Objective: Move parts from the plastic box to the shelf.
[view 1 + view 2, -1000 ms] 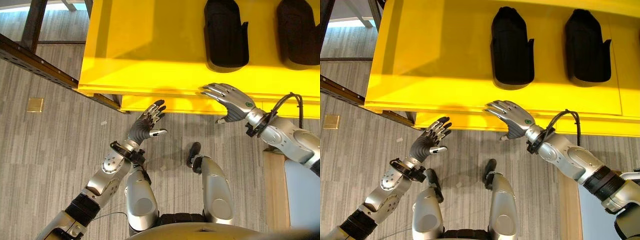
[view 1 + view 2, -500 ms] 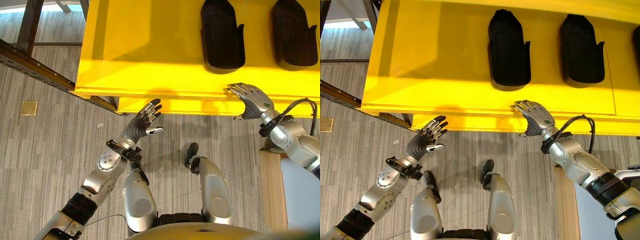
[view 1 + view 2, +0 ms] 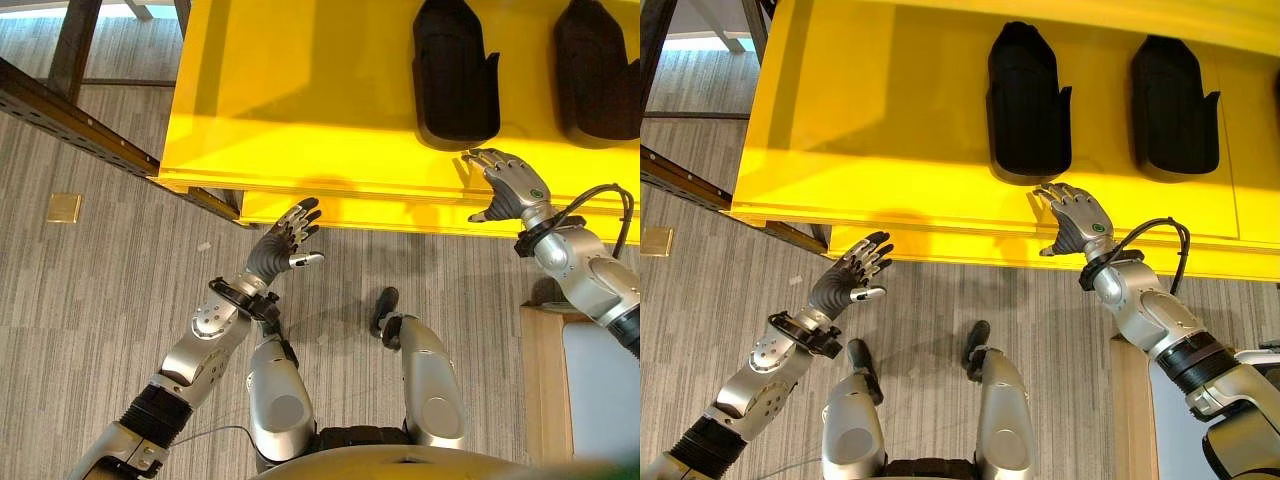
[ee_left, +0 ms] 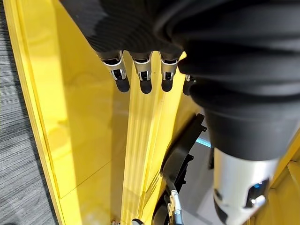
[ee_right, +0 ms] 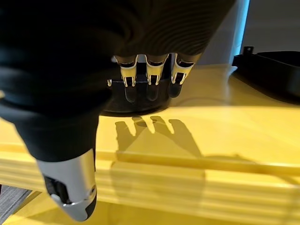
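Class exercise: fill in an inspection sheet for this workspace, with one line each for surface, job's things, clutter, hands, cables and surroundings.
Surface: yellow shelf, top mostly bare.
Job's things: two black parts lying on the shelf.
Clutter: nothing seen.
Hands: right hand open over the shelf's front edge near one part; left hand open, below the edge, empty.
Cables: black cable looping off the right wrist; thin wire near the left arm.
Surroundings: grey striped floor; dark metal frame beside the shelf.

Shelf [image 3: 300, 100]: bright yellow, smooth, semi-glossy painted surface, light glaring off its front edge. Two black parts on it, one at 12 o'clock [image 3: 455, 70] and one at 1 o'clock [image 3: 598, 70], look like matt moulded plastic. Floor [image 3: 100, 300]: grey, finely ribbed carpet-like texture; both hands, left [image 3: 283, 245] and right [image 3: 510, 185], show silver metallic fingers [image 5: 151, 75] with dark matt tips and ribbed black covers.
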### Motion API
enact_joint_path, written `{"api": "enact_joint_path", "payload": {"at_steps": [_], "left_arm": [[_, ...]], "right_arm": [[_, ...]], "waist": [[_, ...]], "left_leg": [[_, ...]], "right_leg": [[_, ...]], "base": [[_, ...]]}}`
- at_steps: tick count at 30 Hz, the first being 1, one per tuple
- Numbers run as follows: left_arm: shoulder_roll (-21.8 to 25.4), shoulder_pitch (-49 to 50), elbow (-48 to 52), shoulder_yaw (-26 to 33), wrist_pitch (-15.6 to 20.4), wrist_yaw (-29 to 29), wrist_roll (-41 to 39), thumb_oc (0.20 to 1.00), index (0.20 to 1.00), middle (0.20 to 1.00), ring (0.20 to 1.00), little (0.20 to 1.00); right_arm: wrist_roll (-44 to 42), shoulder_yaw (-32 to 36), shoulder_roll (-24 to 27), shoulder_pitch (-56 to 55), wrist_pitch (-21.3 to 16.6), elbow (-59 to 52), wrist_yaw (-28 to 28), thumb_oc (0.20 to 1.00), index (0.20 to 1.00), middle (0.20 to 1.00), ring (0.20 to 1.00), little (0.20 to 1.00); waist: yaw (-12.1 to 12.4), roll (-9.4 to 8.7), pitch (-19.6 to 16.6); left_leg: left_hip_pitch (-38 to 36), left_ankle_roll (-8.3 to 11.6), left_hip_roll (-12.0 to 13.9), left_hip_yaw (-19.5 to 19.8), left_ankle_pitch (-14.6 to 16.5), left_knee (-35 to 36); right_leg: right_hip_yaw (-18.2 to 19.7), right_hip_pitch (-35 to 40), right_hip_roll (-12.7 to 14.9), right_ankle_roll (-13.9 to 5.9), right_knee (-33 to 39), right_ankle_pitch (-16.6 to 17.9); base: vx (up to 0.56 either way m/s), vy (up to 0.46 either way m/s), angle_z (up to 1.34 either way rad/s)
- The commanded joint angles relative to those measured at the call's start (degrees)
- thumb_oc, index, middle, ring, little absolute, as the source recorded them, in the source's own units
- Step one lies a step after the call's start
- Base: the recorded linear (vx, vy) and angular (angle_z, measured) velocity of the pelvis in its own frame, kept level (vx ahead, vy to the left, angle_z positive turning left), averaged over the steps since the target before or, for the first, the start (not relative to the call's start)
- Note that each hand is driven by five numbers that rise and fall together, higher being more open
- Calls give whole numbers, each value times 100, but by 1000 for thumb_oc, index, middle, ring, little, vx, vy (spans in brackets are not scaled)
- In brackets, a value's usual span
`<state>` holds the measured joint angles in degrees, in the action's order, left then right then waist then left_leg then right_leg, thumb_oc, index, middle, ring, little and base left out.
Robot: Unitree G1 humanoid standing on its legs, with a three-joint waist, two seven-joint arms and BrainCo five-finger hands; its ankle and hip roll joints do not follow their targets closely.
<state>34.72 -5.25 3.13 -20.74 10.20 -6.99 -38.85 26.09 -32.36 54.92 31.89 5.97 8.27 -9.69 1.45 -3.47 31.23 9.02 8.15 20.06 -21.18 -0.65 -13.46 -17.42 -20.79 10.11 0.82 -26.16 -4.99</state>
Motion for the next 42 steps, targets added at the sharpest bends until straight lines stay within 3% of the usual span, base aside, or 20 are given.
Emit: {"api": "enact_joint_path", "payload": {"at_steps": [1,10,13,17,25,42], "left_arm": [[41,321,594,118,170,-231,66,1000,1000,1000,1000,1000],[1,332,575,130,128,-347,33,1000,1000,1000,1000,1000],[-31,333,553,113,161,-352,55,1000,1000,1000,1000,1000],[-45,324,591,96,152,-317,81,1000,1000,1000,1000,1000],[-131,245,587,70,84,-349,106,1000,1000,1000,1000,1000],[-216,142,496,26,-37,-497,25,1000,1000,1000,1000,1000]], "right_arm": [[82,-179,-107,419,-76,72,93,1000,1000,1000,1000,1000],[147,-459,-288,681,-172,144,583,1000,1000,1000,1000,1000],[-32,-504,-336,672,-1,106,654,1000,1000,1000,1000,1000],[-284,-460,-468,615,171,165,515,1000,1000,1000,1000,1000],[-9,-245,-779,857,438,742,310,1000,1000,1000,1000,1000],[225,-435,-701,1802,349,1732,603,1000,1000,1000,1000,1000]], "waist": [[13,-10,-247],[75,59,-247],[72,74,-240],[72,86,-228],[119,148,-239],[286,332,-239]], "left_leg": [[354,-334,-259,192,520,-760],[365,-320,-271,224,499,-804],[365,-313,-277,221,471,-774],[363,-322,-279,214,478,-768],[350,-322,-311,254,446,-744],[385,-300,-327,360,375,-749]], "right_leg": [[280,440,-306,-280,1,-557],[242,397,-255,-266,-141,-614],[241,373,-244,-266,-158,-616],[233,360,-222,-260,-184,-624],[220,371,-199,-249,-195,-629],[120,285,-50,-226,-480,-722]], "base": [[0,0,0],[0,0,0],[0,0,0],[0,0,0],[1,1,0],[27,5,4]]}}
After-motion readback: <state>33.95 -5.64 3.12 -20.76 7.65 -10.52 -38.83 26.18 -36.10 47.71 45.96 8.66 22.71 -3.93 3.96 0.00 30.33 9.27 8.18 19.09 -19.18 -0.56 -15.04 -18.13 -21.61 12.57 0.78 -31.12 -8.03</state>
